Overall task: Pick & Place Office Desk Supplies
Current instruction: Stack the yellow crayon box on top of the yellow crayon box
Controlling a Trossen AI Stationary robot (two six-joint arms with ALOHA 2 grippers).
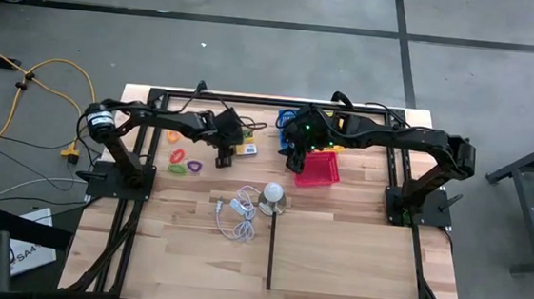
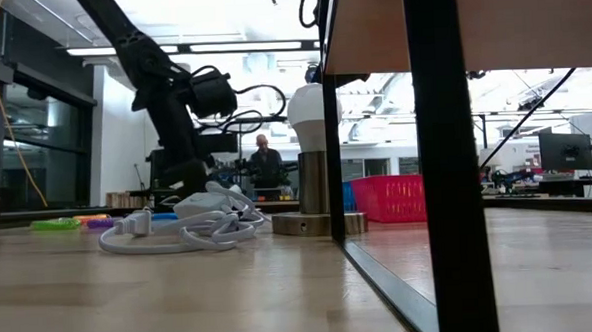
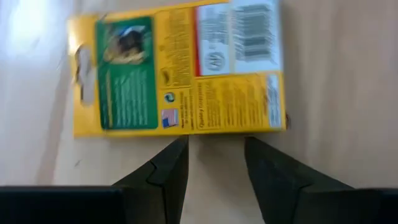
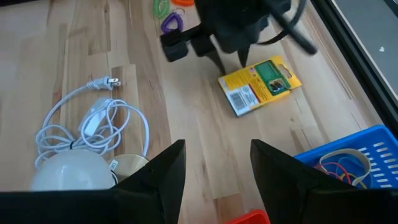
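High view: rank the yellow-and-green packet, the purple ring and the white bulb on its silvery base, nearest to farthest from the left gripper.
1. Yellow-and-green rectangular packet, right beside the left gripper.
2. Purple plastic ring, toward the left arm's base.
3. White round bulb on its silvery base, mid-table beside the cord.

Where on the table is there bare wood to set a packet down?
Free: the near left boards, in front of the white cord, and the raised panel on the near right. Crowded: the far strip, with coloured rings, yellow packet, red basket and both arms.
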